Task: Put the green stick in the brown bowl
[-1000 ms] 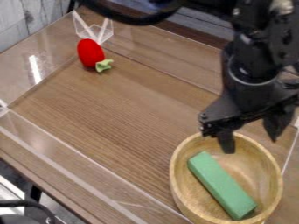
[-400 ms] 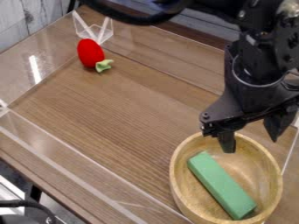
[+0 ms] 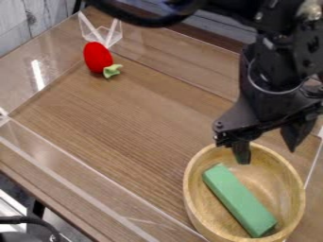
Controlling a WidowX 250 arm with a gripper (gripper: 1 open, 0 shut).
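The green stick (image 3: 240, 199) lies flat inside the brown bowl (image 3: 199, 172), slanting from upper left to lower right. The bowl sits at the table's near right corner, partly cut off by the frame edge. My gripper (image 3: 267, 146) hangs just above the bowl's far rim, pointing steeply down. Its two dark fingers (image 3: 241, 148) stand wide apart and open, with nothing between them. The stick is below and clear of the fingers.
A small red toy with a green stem (image 3: 98, 59) lies at the far left of the wooden table (image 3: 127, 123). Clear plastic walls (image 3: 38, 57) edge the table on the left and front.
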